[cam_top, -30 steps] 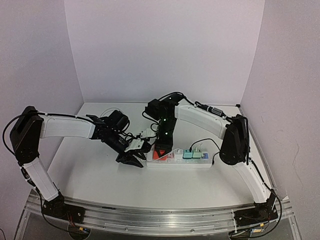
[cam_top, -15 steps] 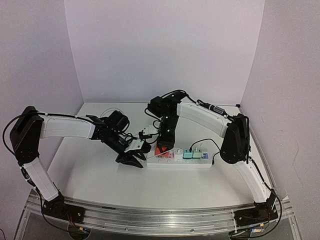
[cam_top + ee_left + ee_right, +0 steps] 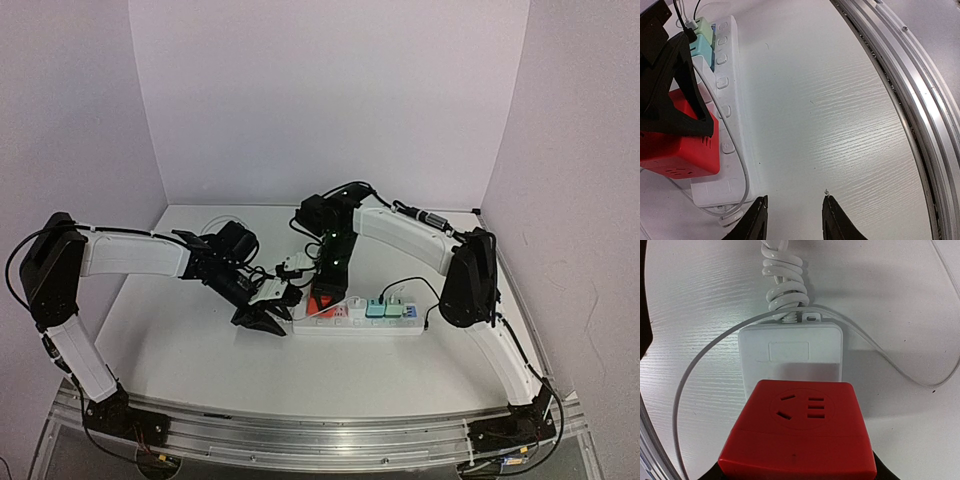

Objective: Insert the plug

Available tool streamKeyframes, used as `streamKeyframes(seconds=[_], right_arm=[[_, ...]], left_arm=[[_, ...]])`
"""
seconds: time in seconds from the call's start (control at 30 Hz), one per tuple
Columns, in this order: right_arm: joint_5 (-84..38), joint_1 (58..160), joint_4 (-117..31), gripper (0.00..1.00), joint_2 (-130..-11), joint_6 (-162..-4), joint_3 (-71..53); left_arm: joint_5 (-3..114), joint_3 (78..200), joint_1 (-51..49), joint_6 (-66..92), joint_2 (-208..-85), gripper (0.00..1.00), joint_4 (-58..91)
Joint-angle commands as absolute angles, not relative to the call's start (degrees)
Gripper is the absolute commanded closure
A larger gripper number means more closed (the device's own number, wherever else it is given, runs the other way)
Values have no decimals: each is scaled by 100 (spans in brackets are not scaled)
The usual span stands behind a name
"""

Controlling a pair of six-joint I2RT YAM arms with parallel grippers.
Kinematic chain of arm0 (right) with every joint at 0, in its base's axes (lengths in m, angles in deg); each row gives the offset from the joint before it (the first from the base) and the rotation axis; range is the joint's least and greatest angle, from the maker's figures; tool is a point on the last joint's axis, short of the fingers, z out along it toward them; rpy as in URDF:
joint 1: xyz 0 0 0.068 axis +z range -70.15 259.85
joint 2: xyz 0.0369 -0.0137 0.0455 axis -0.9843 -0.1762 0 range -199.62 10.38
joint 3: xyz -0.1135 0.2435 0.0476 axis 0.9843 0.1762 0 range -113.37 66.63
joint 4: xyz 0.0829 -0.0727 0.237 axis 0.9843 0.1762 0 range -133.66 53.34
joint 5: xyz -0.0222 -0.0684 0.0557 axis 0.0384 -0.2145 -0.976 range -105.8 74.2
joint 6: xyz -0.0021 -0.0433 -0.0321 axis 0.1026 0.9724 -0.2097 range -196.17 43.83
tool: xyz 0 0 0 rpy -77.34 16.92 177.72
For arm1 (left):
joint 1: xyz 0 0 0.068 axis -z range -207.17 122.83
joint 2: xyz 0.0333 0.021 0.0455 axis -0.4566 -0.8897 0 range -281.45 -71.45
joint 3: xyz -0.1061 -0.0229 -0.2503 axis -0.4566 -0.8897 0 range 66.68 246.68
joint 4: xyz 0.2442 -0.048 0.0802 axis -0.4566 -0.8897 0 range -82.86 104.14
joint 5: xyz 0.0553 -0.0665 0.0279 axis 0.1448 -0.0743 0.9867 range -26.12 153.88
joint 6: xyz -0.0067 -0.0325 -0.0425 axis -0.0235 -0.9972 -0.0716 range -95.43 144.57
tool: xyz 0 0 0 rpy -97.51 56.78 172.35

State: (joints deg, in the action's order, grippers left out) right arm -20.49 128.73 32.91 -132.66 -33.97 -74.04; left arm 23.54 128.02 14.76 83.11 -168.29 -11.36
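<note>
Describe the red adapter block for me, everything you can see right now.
The red plastic adapter block is a smooth, boxy piece with rounded edges. Its top face carries a moulded ring around two-slot and three-slot outlets. It stands upright over the white power strip, near the strip's cable end, clamped at its sides by the right gripper. Its underside and pins are hidden, so whether it is fully seated cannot be told.

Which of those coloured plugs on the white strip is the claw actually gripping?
The red plug: the big block at the cord end of the white strip, clamped in the right claw. The two smaller greenish plugs further along sit untouched.
</note>
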Motion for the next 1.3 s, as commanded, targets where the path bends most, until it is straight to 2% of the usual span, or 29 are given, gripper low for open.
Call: streamKeyframes(seconds=[0.0, 1.27], right_arm=[[-2004, 12900, 3817, 100, -13322, -3367, -7252], [-1655, 12886, 4073, 100, -12741, -3363, -7374]], left_arm=[[2328, 12741, 1433, 8363, -16699, 62, -1039], [2284, 12766, 1389, 8380, -16716, 62, -1041]])
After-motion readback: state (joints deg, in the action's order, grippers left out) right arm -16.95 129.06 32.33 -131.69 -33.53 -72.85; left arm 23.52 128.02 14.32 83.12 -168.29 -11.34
